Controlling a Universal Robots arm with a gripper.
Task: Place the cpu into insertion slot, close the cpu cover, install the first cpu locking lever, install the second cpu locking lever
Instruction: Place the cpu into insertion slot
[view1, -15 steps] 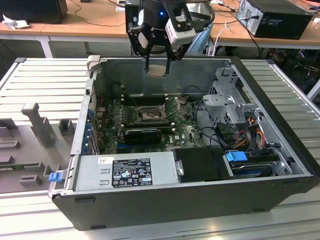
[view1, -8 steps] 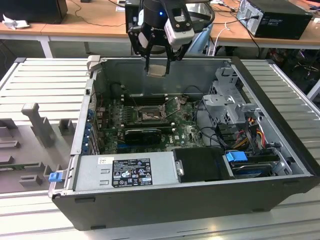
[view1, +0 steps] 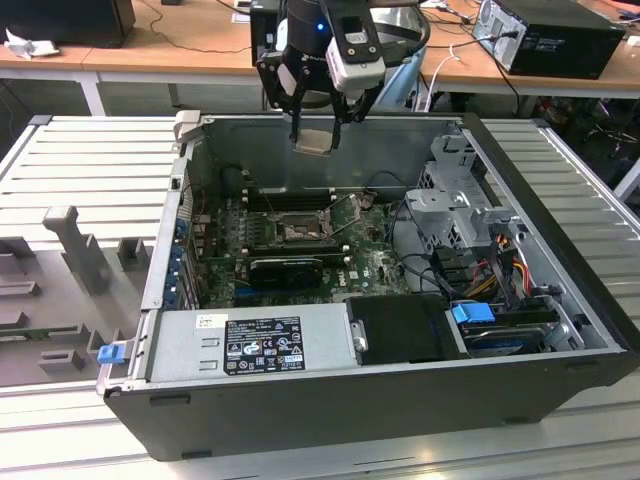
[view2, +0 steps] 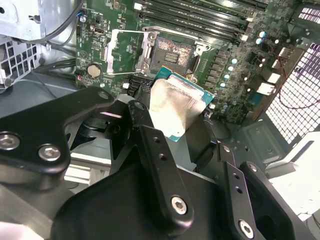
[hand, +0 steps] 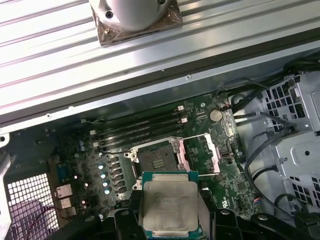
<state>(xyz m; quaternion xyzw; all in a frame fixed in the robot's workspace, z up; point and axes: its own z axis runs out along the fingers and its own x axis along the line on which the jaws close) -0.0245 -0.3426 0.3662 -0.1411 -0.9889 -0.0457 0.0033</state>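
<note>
Exterior view: arm (view1: 318, 45) pointing down, jaws clamped on the cpu (view1: 314, 140), above the insertion slot (view1: 300, 232).

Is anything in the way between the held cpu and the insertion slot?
Nothing visible. The cpu hangs in the gripper above the open case; the insertion slot below lies bare, with the cpu cover swung open beside it.
</note>
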